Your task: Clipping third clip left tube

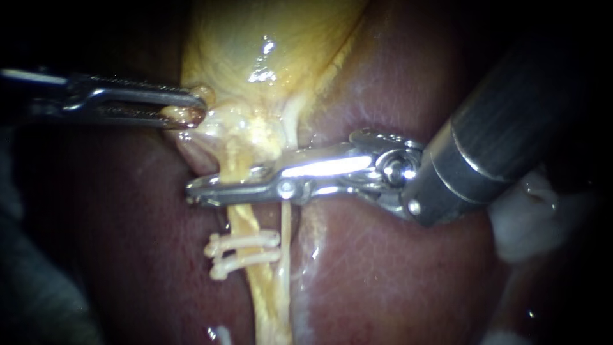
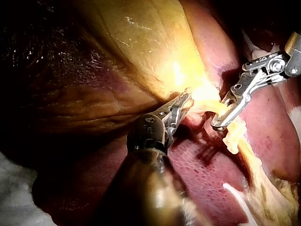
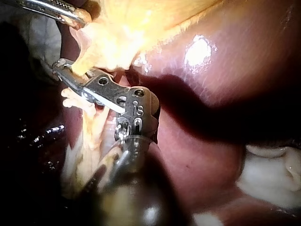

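Left tube (image 1: 246,223), the thick pale-yellow cord running from the glossy yellow gallbladder (image 1: 255,51) toward 6 o'clock over the dark red liver (image 1: 383,255), sits between the open steel jaws of my right instrument (image 1: 214,187). That's just 12 o'clock of the two white plastic clips (image 1: 246,250) on it. My left instrument (image 1: 198,105) is clamped on gallbladder tissue at 10 o'clock. My worry: the thin pale strand (image 1: 285,223) at 3 o'clock of the tube crosses near the jaws' hinge, so it might get clipped too.
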`<action>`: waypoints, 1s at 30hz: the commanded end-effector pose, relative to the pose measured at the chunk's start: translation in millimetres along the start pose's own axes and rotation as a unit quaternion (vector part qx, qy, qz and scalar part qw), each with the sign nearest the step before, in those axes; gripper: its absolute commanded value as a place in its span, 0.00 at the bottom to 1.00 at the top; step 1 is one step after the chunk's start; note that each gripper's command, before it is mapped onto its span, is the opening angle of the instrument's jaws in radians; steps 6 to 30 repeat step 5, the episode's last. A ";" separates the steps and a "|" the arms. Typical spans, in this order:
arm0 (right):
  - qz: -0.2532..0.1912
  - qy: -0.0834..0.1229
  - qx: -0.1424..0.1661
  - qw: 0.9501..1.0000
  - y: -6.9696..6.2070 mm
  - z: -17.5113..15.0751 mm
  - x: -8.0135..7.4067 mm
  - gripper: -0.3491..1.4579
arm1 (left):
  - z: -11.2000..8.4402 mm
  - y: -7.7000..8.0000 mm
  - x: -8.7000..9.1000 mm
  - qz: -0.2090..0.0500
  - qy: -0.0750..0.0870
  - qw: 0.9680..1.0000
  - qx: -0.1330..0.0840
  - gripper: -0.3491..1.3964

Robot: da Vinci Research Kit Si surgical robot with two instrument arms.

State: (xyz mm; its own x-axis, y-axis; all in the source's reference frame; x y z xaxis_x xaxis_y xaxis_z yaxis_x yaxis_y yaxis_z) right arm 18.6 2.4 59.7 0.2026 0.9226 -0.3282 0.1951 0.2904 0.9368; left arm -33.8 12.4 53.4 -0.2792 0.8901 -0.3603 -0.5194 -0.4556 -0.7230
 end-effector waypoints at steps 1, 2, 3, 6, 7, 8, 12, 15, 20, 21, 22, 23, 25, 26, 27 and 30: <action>0.002 0.000 0.000 1.000 0.0 0.0 -0.1 0.00 | 0.0 0.0 0.0 0.000 0.000 1.000 0.000 0.00; 0.002 -0.001 0.000 1.000 0.0 0.1 -0.2 0.00 | 0.0 0.0 0.0 0.000 0.000 1.000 0.000 0.00; 0.002 -0.001 0.000 1.000 0.0 0.1 -0.2 0.00 | 0.0 0.0 0.0 0.000 0.000 1.000 0.000 0.00; 0.001 -0.001 0.000 1.000 0.1 0.3 -0.4 0.00 | 0.0 0.0 0.0 0.000 0.000 1.000 0.000 0.00; 0.001 -0.001 0.000 1.000 0.1 0.3 -0.4 0.00 | 0.0 0.0 0.0 0.000 0.000 1.000 0.000 0.00; 0.001 -0.001 0.000 1.000 0.1 0.3 -0.4 0.00 | 0.0 0.0 0.0 0.000 0.000 1.000 0.000 0.00; 0.001 -0.001 0.000 1.000 0.1 0.3 -0.4 0.00 | 0.0 0.0 0.0 0.000 0.000 1.000 0.000 0.00; 0.001 -0.001 0.000 1.000 0.1 0.3 -0.4 0.00 | 0.0 0.0 0.0 0.000 0.000 1.000 0.000 0.00; 0.001 -0.001 0.000 1.000 0.1 0.3 -0.4 0.00 | 0.0 0.0 0.0 0.000 0.000 1.000 0.000 0.00; 0.001 -0.001 0.000 1.000 0.1 0.3 -0.4 0.00 | 0.0 0.0 0.0 0.000 0.000 1.000 0.000 0.00; 0.001 -0.001 0.000 1.000 0.1 0.3 -0.4 0.00 | 0.0 0.0 0.0 0.000 0.000 1.000 0.000 0.00; 0.001 -0.001 0.000 1.000 0.1 0.3 -0.4 0.00 | 0.0 0.0 0.0 0.000 0.000 1.000 0.000 0.00; 0.001 -0.001 0.000 1.000 0.1 0.3 -0.4 0.00 | 0.0 0.0 0.0 0.000 0.000 1.000 0.000 0.00; 0.001 -0.001 0.000 1.000 0.1 0.3 -0.4 0.00 | 0.0 0.0 0.0 0.000 0.000 1.000 0.000 0.00; 0.001 -0.001 0.000 1.000 0.1 0.3 -0.4 0.00 | 0.0 0.0 0.0 0.000 0.000 1.000 0.000 0.00; 0.001 -0.001 0.000 1.000 0.1 0.3 -0.4 0.00 | 0.0 0.0 0.0 0.000 0.000 1.000 0.000 0.00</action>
